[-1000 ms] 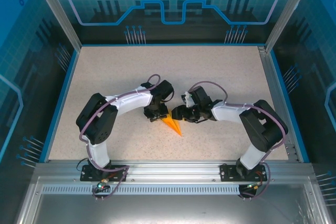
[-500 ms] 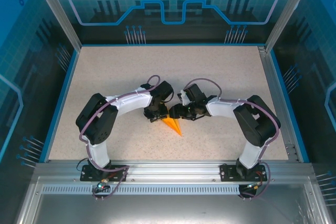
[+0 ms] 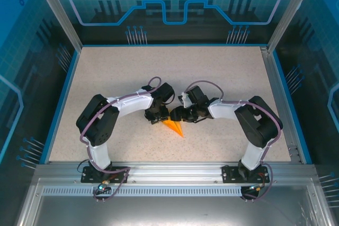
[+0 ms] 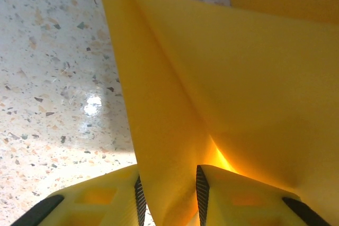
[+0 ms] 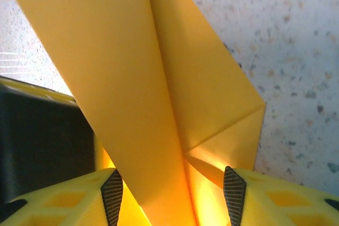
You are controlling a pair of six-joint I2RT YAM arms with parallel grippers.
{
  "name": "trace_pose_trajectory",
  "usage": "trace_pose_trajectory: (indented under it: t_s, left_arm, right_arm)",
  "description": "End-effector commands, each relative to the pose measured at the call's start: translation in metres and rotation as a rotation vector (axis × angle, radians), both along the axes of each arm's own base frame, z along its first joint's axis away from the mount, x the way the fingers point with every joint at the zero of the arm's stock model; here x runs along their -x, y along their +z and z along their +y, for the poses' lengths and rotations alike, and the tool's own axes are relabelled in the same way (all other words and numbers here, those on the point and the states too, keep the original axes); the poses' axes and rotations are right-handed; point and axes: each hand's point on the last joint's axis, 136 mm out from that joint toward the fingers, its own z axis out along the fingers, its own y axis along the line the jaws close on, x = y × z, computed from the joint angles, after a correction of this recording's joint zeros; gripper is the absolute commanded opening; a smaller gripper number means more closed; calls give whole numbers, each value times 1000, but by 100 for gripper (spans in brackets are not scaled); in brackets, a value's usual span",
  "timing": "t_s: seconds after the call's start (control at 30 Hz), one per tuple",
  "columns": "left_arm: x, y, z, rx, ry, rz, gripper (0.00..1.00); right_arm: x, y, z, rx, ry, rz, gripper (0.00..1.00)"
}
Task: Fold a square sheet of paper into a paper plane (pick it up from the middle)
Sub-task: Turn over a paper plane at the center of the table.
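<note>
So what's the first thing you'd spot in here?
The bright orange-yellow paper plane pops out in the middle of the speckled table, its point aimed toward the near edge. The two robot hands meet right at it. The left hand pinches a fold, and the right hand has the paper between its fingers.

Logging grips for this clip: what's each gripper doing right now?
Left gripper: closed on the paper plane.
Right gripper: jaws astride the paper plane, grip cannot be told.
</note>
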Motion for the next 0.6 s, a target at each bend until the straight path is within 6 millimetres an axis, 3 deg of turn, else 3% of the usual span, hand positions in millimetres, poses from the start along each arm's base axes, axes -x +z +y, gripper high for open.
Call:
trace_pose_trajectory:
  t_s: [0.0, 0.23, 0.57]
  left_arm:
    - [1, 8, 3, 14, 15, -11, 34]
    - [1, 7, 2, 16, 14, -9, 34]
    - [0, 6, 0, 24, 16, -7, 34]
  right_arm:
    - [11, -4, 5, -26, 29, 22, 56]
    - [-15, 9, -2, 40, -8, -62, 58]
    - [-6, -6, 0, 16, -4, 2, 59]
